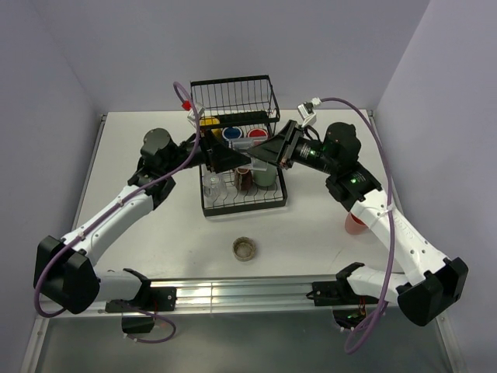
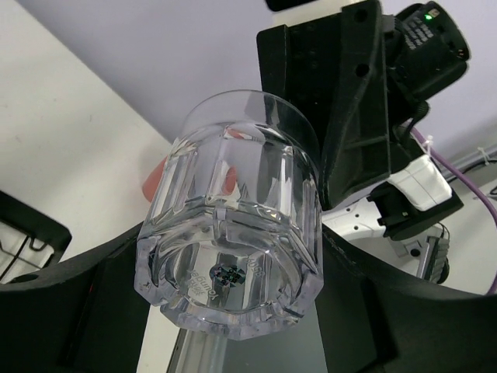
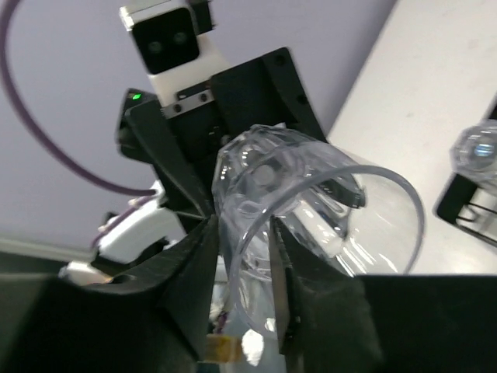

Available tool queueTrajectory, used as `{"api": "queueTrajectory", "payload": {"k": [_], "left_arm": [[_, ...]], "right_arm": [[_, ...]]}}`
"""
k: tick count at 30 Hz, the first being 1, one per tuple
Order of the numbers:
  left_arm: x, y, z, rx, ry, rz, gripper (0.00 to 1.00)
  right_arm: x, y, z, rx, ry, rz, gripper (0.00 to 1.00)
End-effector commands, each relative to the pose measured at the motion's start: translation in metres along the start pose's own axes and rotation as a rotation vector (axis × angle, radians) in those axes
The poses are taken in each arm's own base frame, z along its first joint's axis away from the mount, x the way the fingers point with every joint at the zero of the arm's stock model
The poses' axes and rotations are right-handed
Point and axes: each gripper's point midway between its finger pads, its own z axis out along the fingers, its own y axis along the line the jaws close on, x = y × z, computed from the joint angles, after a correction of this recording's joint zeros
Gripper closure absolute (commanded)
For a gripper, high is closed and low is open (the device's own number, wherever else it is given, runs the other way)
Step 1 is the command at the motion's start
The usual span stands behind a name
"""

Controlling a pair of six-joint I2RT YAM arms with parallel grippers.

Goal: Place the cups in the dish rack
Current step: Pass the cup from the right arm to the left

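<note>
Clear glass (image 2: 233,225): held in the air over the dish rack (image 1: 276,203), lying on its side between the two tools, which meet above the rack's low section.
Top view alone shows: the rack's load. A yellow mug (image 1: 208,123), a navy mug (image 1: 231,134) and a red mug (image 1: 258,134) sit in a row beneath the taller basket section (image 1: 235,97). A second clear glass (image 1: 211,186) and a green tumbler (image 1: 266,177) stand nearer the front. The held glass is almost hidden here by the tool bodies.
Left wrist view alone shows: the thick faceted base of the held glass, turned toward the camera.
Right wrist view alone shows: the open rim, turned toward that camera.
Left tool (image 1: 235,160): clenched on the glass, its fingers (image 2: 70,303) spread wide on either side of the base.
Right tool (image 1: 255,158): narrowed to a slit across the rim, its fingers (image 3: 190,287) standing a little apart around the wall, one outside and one inside.
Surroundings: a low brownish glass (image 1: 245,249) stands on the desk (image 1: 155,225) in front of the rack, apart from it. A pink tumbler (image 1: 356,224) stands on the right.
Obstruction: the right forearm partly covers the pink tumbler. In each wrist view the glass and the opposite tool block most of the rack.
</note>
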Motion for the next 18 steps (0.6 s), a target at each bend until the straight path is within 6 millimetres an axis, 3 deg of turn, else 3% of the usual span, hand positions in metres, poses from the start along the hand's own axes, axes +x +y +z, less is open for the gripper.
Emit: {"api": "queueTrajectory", "payload": {"k": [1,3,9,18], "left_arm": [[-0.021,-0.023,-0.003,0.009,-0.07,0.084,1.0],[-0.021,-0.022,-0.003,-0.005,-0.073,0.084,1.0],[-0.025,-0.016,-0.009,-0.082,-0.099,0.1,1.0],[-0.03,0.026,-0.019,-0.347,-0.102,0.1,1.0]], "right_arm": [[-0.005,-0.01,-0.007,0.106,-0.045,-0.075,0.6],[-0.007,-0.013,-0.009,0.125,-0.064,-0.087,0.54],[-0.015,-0.023,-0.021,0.213,-0.127,-0.111,0.51],[-0.049,-0.078,-0.085,0.61,-0.406,-0.158,0.49]]}}
